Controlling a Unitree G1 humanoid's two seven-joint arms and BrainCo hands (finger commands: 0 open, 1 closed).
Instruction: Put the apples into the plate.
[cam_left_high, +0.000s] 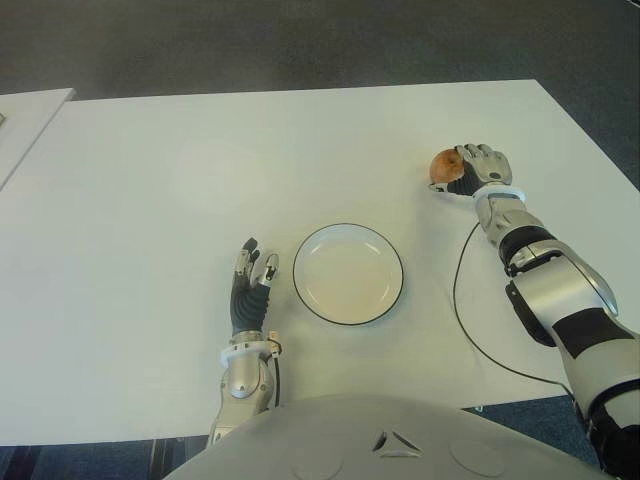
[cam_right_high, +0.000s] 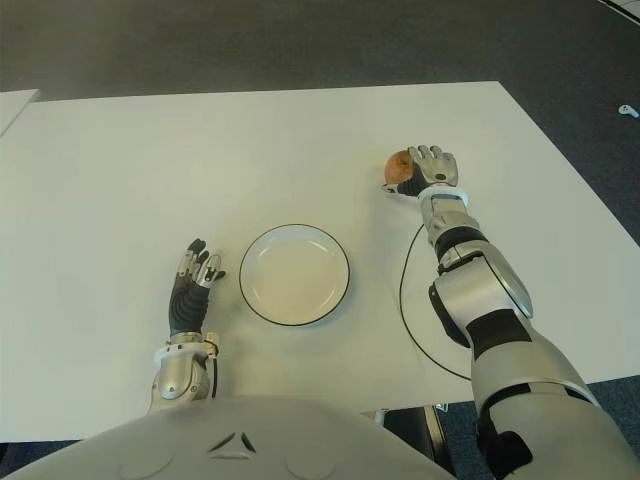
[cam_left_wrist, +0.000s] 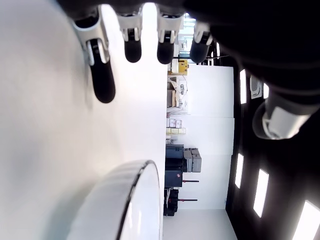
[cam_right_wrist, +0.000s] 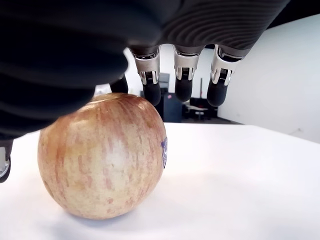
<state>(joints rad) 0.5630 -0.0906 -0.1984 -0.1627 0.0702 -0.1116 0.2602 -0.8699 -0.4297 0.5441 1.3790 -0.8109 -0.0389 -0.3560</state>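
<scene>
A: Far right on the table (cam_left_high: 150, 200), right robot hand (cam_left_high: 478, 168) is over the apple (cam_left_high: 445, 165), fingers spread, not closed on it. Apple sits on the table, well apart from the plate (cam_left_high: 348, 274)

B: Wrap the fingers fully before lifting, it's round and will roll. Left robot hand (cam_left_high: 250, 285) just beside the plate's left, spread, holding nothing

1. Apple (cam_right_wrist: 102, 156): yellowish skin streaked red-orange, small dark sticker on one side.
2. Plate (cam_left_high: 313, 297): white with a thin dark rim line.
3. Desk (cam_left_high: 150, 200): plain white under the plate.
4. Left robot hand (cam_left_high: 252, 285), beside the plate: silver with black finger segments.
5. Right robot hand (cam_left_high: 480, 168), far from the plate: grey and silver, black fingertips.
6. Cable (cam_left_high: 470, 335) right of the plate: black.
</scene>
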